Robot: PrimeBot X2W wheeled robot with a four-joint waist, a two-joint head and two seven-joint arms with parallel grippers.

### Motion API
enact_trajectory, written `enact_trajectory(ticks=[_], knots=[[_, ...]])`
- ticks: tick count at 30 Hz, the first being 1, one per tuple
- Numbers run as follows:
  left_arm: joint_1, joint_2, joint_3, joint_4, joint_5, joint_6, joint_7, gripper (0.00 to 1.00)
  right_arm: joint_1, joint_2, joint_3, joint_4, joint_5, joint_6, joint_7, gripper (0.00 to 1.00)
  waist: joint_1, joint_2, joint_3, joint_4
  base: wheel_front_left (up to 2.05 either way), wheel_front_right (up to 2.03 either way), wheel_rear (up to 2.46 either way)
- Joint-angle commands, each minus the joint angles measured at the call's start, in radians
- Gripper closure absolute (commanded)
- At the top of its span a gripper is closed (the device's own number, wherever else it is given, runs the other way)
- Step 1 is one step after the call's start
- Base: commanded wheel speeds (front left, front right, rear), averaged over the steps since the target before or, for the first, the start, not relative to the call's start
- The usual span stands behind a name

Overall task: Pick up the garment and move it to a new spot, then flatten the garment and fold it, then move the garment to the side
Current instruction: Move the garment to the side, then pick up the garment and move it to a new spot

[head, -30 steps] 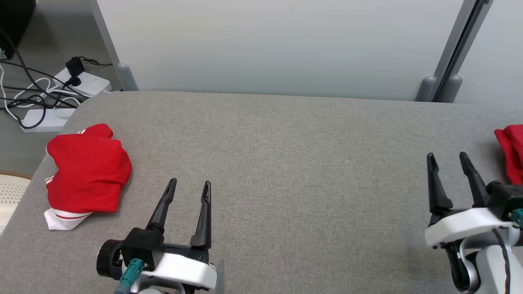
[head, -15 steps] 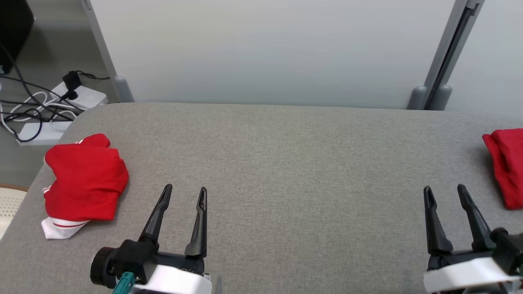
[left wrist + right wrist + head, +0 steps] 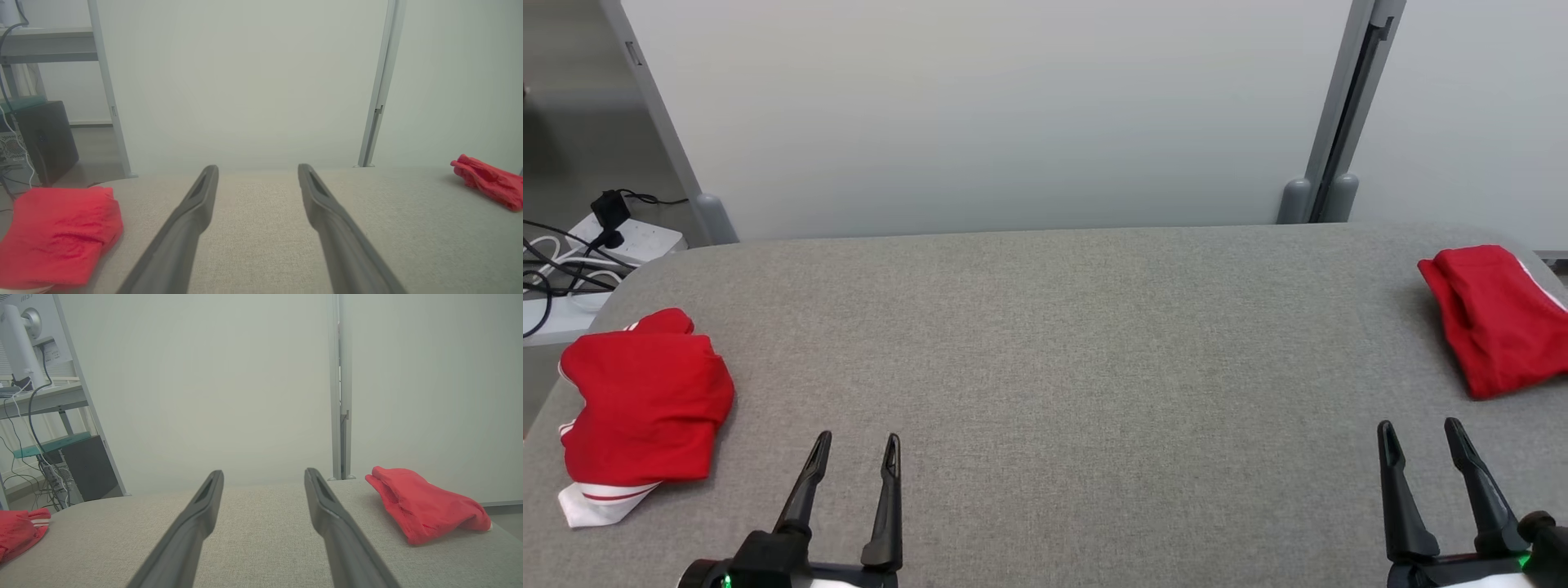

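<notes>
Grey woven tabletop [image 3: 1054, 343] is spreading across the lower part of head view. Nearest, at the bottom edge, left gripper [image 3: 858, 441] at lower left & right gripper [image 3: 1418, 426] at lower right are both holding their dark fingers spread wide, grasping nothing, pointing up-frame over bare cloth.

Further up, at the left edge, the left red garment [image 3: 641, 400] is lying in a rough squarish bundle, w/ a white hem [image 3: 592, 504] carrying a red stripe poking out at its bottom-left corner. It's sitting up-frame & left of left gripper, apart from it. At the right edge, a bit higher, the right red garment [image 3: 1490, 327] is lying in a slanted, bunched heap w/ a thin white stripe [image 3: 1539, 282] on its upper right, apart from right gripper.

Can't tell which one the task means; the right heap is looking less tidy, so prob. that one.

Handling, as a guess: thin sports-type knit, v. light, limp, not fragile, maybe slick, likely sagging & unfolding once lifted. Best hold is prob. a pinch on a raised fold or outer hem.

Beyond the far table edge: pale wall panel [image 3: 980, 114], grey post [image 3: 1339, 106] at upper right, white power strip [image 3: 633, 237] & cables [image 3: 556, 278] at upper left.

Writing: none readable on either garment. Right wrist view is showing a monitor [image 3: 20, 326] at upper left w/ lettering too small to read.
</notes>
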Motion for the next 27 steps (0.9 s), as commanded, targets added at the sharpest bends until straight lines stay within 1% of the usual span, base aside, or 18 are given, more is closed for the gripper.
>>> enact_trajectory(ticks=[1,11,27], knots=[[-0.017,0.0,0.039,-0.02,0.001,-0.001,-0.006,0.0,-0.015,-0.02,0.028,-0.032,0.009,0.001,-0.01,0.0,0.0,-0.0001,-0.003,-0.009,0.0,0.0,0.0],[-0.003,0.0,0.03,-0.012,-0.01,0.007,-0.006,0.0,-0.011,-0.024,0.041,-0.036,0.009,0.001,-0.01,0.0,0.0,-0.0001,-0.002,-0.011,0.0,0.0,0.0],[-0.009,0.0,0.026,-0.001,-0.015,-0.003,-0.006,0.0,-0.011,-0.017,0.039,-0.023,0.012,0.001,-0.01,0.0,0.0,-0.0001,-0.01,-0.008,0.0,0.0,0.0]])
